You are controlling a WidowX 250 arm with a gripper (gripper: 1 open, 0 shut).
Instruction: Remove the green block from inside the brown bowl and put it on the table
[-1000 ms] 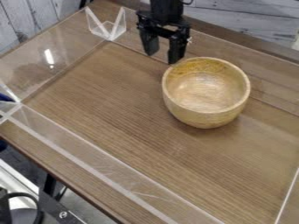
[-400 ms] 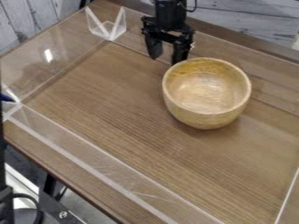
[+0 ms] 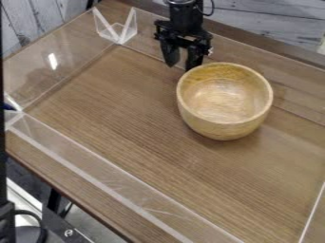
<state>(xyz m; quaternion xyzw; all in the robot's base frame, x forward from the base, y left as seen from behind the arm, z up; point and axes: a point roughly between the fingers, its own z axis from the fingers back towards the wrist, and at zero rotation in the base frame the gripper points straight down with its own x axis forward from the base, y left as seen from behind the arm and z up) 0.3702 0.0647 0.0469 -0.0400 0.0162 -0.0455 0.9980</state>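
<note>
Bowl first: one brown bowl [image 3: 225,99] sits on the table [image 3: 114,133], a round piece of light-tan wood with thick walls and visible grain, upright, its mouth facing up. Its hollow shows only bare wood; no green block can be made out inside it, nor anywhere on the tabletop around it, so where the block lies cannot be told from this view. One black gripper [image 3: 184,58] hangs from a single arm just beyond the bowl's far-left rim, pointing straight down, its fingertips low over the wood and close to the bowl's outer wall without clearly touching it. Two dark fingers [image 3: 169,55] are visible, standing partly apart with a narrow gap between them; nothing can be seen in that gap, and whether anything small is pinched there is too dark to tell. Low clear acrylic walls [image 3: 51,62] edge the table, running well to the left of the bowl and along the near side below it. One clear corner bracket [image 3: 117,27] rises at the far edge, up and to the left of the bowl, beside the gripper.
</note>
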